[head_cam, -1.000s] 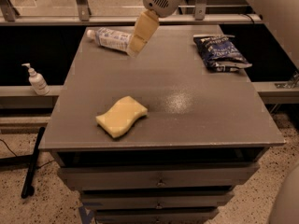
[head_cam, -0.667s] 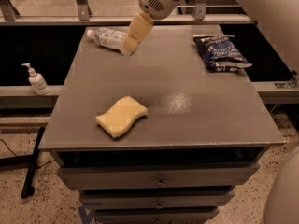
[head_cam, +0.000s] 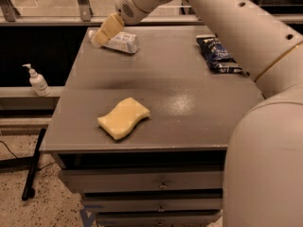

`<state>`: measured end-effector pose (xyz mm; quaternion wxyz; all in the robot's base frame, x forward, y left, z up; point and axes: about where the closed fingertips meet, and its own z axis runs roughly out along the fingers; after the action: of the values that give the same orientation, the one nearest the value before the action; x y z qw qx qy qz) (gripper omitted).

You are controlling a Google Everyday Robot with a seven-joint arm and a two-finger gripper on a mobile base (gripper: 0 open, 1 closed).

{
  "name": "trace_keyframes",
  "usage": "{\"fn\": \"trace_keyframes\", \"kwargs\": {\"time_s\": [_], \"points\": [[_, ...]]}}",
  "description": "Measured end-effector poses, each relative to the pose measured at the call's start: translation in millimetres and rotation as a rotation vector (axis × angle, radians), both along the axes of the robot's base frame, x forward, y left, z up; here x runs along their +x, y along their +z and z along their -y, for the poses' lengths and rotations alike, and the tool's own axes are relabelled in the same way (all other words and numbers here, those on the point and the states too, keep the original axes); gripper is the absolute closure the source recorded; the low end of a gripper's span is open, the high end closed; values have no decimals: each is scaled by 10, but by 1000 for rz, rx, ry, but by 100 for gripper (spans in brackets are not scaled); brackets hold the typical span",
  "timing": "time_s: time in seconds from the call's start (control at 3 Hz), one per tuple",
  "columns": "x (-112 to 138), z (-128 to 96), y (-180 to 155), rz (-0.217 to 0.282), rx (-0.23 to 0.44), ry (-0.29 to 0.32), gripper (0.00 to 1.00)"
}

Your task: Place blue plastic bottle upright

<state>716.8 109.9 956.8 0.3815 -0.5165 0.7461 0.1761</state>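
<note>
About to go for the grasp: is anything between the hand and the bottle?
Nothing visible. The hand is at the cap end of the lying bottle, far left of the table; sponge and bag lie well away.

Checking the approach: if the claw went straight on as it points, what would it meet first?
Probably the blue plastic bottle lying at the table's far-left corner; the claw points down-left at its cap end, though depth is unclear.

A yellow sponge [head_cam: 124, 118] lies near the front left of the grey table [head_cam: 189, 103]. A dark blue snack bag [head_cam: 218, 55] lies at its far right. A white pump bottle [head_cam: 37, 80] stands on the ledge [head_cam: 19, 92] left of the table. The gripper [head_cam: 100, 37] hangs over the far left corner.
</note>
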Motion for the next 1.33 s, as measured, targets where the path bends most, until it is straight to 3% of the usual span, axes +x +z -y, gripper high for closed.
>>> {"fn": "trace_keyframes", "kwargs": {"time_s": [0.33, 0.67, 1.33], "points": [[479, -281, -155, 45, 54, -32, 0], [727, -366, -281, 60, 48, -47, 0], [1095, -425, -653, 44, -62, -44, 0]]}}
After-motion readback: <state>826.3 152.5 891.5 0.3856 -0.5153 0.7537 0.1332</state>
